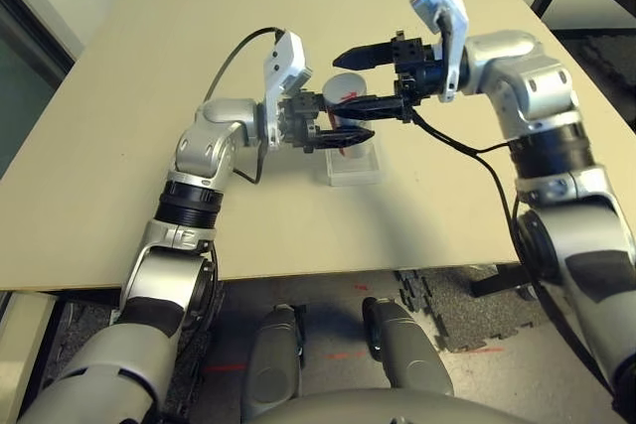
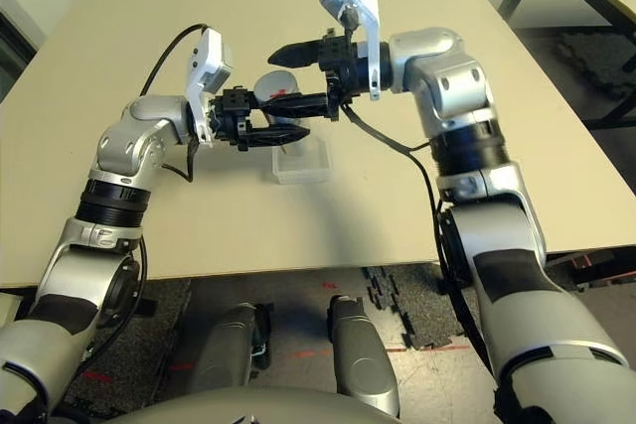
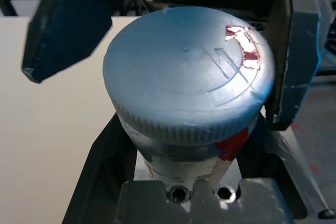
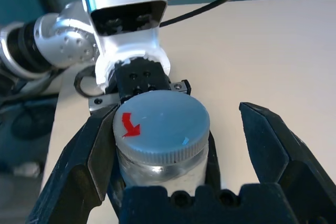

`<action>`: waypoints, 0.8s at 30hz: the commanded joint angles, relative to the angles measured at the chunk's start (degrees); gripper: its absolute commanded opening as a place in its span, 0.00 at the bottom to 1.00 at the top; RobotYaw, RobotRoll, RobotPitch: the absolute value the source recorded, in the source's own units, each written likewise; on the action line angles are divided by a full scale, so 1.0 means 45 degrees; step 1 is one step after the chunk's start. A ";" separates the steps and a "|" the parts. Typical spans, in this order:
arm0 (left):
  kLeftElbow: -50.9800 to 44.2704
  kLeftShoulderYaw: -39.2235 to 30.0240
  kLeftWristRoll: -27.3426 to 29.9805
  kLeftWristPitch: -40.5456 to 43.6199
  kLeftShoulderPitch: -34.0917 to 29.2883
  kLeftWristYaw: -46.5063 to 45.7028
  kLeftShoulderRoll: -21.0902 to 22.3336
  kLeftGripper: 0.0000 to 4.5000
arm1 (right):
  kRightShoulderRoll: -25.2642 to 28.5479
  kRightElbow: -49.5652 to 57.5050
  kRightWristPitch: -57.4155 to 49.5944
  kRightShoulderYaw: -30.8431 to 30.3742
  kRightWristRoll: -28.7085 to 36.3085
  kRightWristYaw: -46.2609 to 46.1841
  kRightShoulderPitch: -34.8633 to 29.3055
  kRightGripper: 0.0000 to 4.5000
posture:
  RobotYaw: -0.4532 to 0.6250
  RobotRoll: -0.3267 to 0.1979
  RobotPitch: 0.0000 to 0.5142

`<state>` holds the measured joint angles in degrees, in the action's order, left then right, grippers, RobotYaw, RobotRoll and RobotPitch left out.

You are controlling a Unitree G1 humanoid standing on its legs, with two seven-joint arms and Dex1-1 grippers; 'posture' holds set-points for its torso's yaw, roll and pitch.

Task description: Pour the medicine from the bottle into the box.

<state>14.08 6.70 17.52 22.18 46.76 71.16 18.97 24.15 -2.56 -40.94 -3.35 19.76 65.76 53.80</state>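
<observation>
A: Left gripper (image 1: 343, 131)?

B: Clamped on the bottle (image 3: 178, 156). It points toward the robot's right and holds the bottle above the table (image 1: 149, 96), over the box (image 1: 355, 164).

A: Cap (image 4: 161, 124)?

B: On the bottle. Round, grey, ribbed at the edge, with a red arrow on top. In the left wrist view it sits right in front of the lens, between 2 black fingers (image 3: 68, 24).

A: Right gripper (image 1: 360, 78)?

B: Jaws spread wide, nothing held. It points toward the robot's left. In the left eye view 1 finger stands above the cap, the other runs in front of the bottle. In the right wrist view the cap lies between the 2 fingers (image 4: 273, 150), with a clear gap on 1 side. Touch on the other side: cannot tell.

A: Box?

B: Clear plastic tray, flat on the table under the left gripper, near the table's front edge.

A: Medicine?

B: Cannot make any out; the bottle is capped, and the box is partly hidden by the left gripper.
</observation>
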 commanded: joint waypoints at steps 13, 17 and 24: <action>0.0596 0.0744 0.0012 -0.0720 0.0029 0.0527 0.0030 0.63 | 0.0215 0.2182 -0.1505 0.0067 0.1131 -0.2600 -0.0621 1.00 | 0.27 0.62 0.22; 0.0888 0.0701 -0.0100 -0.0866 0.0019 0.0519 0.0159 0.63 | 0.0256 0.2475 -0.1940 -0.0135 0.1534 -0.2519 -0.0673 1.00 | 0.28 0.62 0.22; 0.2691 0.0550 -0.0431 -0.1800 0.0781 0.0538 0.0308 0.63 | 0.0398 0.2534 -0.2128 -0.0523 0.1831 -0.2472 -0.0911 1.00 | 0.27 0.62 0.22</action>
<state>24.47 9.45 16.44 15.70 49.06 73.31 20.14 25.62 7.68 -50.09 -4.44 27.10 54.36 50.49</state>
